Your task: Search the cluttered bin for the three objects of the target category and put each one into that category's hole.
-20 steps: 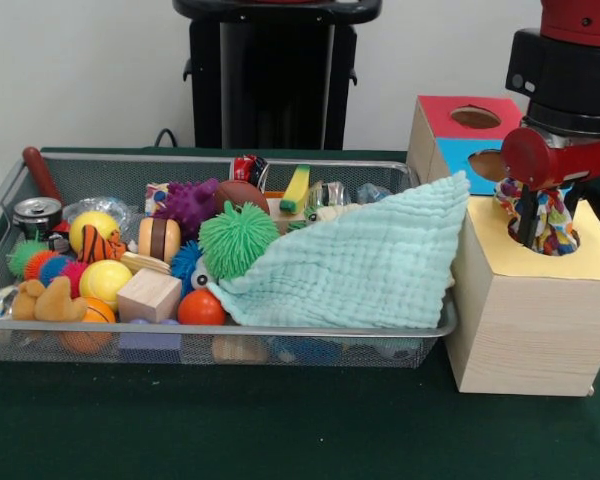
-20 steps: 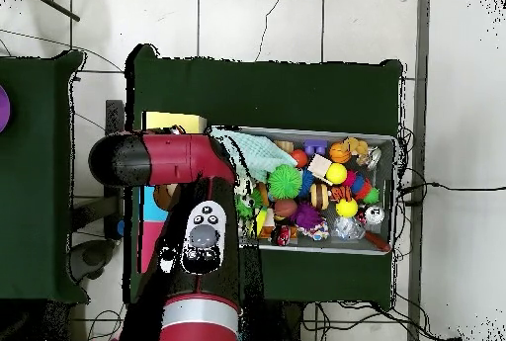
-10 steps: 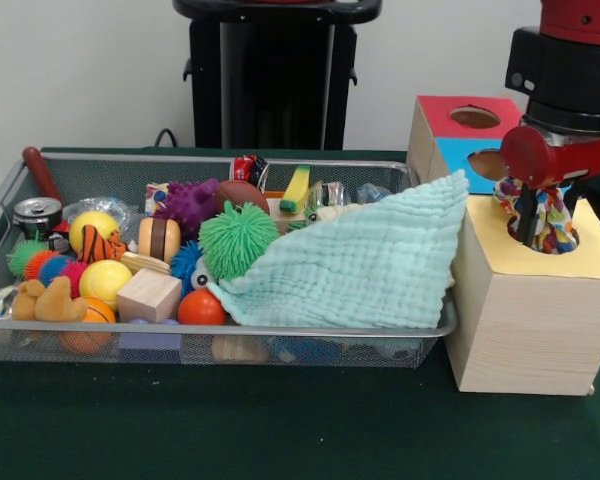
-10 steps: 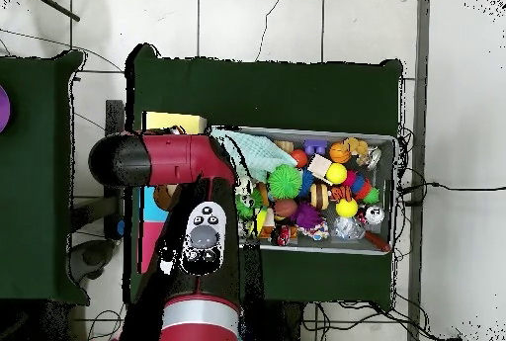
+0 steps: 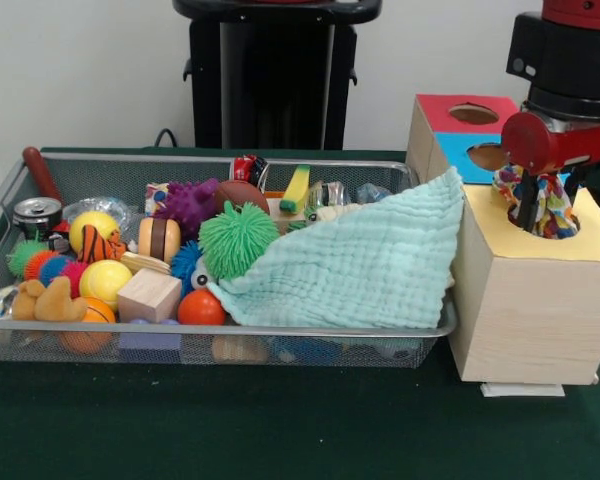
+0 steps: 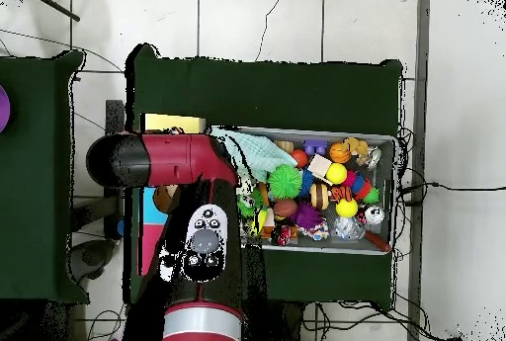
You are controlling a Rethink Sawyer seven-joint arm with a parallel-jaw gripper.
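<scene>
At the right of the front view the gripper [image 5: 545, 205] is raised slightly – jaws still clamped on the patterned cloth [image 5: 545, 200] in the yellow-topped box [image 5: 528, 300] hole. The box is tipped up with it – release seems incomplete.

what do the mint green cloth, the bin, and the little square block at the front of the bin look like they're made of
The mint green cloth looks like soft cotton gauze: a matte, crinkled weave, draping limply over the rim. The bin looks like metal wire mesh, grey, with a smooth, slightly shiny rim. The square block appears to be pale unfinished wood, matte with crisp edges, though painted plastic can't be ruled out.
</scene>
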